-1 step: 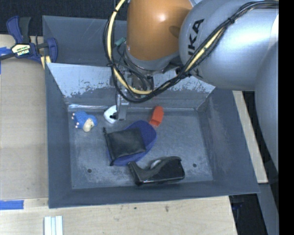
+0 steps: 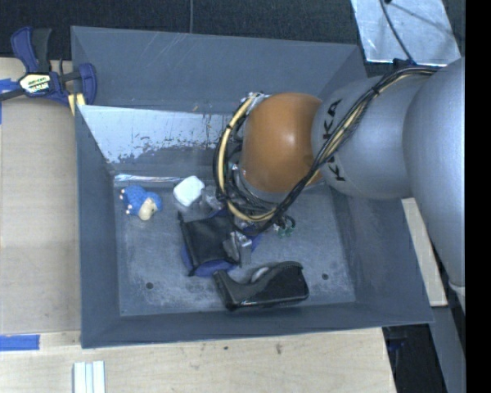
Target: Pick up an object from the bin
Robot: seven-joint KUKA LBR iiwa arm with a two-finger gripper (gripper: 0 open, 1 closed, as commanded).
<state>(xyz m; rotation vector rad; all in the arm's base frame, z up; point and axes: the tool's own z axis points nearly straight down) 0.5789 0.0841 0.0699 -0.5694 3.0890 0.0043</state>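
My arm bends down into the grey metal bin [image 2: 98, 244]. My fingers [image 2: 239, 240] are over a flat, dark, soft pouch [image 2: 201, 246] in the middle, near a shiny black case [image 2: 268, 287]. Apart or together, I cannot tell.

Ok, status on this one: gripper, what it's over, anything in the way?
Gripper low over dark flat item with blue edge, mid-floor. Black case right beside it. White block close behind.
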